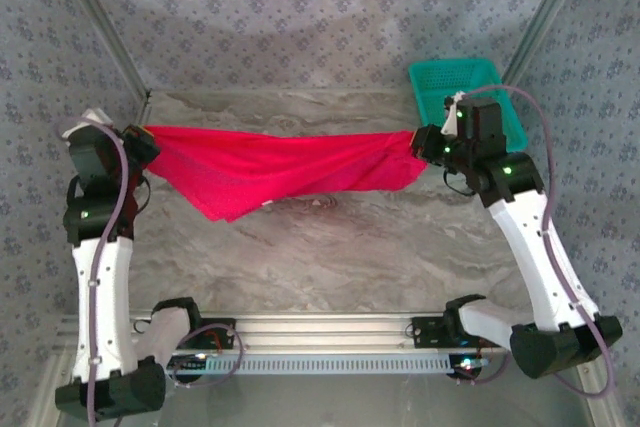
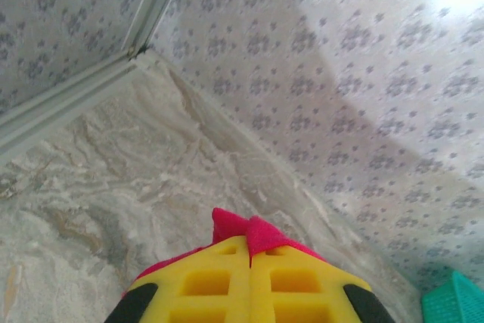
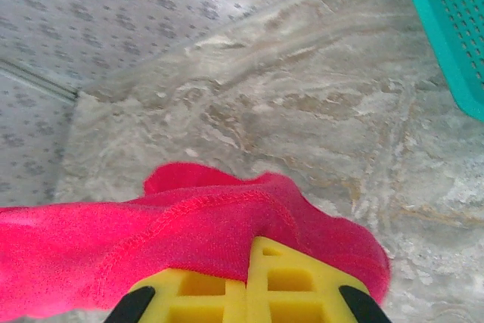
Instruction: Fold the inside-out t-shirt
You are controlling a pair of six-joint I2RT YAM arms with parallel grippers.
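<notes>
- A teal mesh basket [image 1: 452, 75] sits at the far right corner of the desk [image 1: 330, 247].
- The desk has a grey-and-tan marbled top.
- Walls [image 1: 320, 7] with a small repeating grey print stand behind and on both sides of it.
- Pale metal strips [image 1: 102, 22] run along the wall joints.
- A silver rail [image 1: 330, 327] lines the near edge.

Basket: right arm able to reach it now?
Likely yes: the basket sits right beside the right end effector, nothing between. But it is shut on the shirt, stretched to the left end effector.
</notes>
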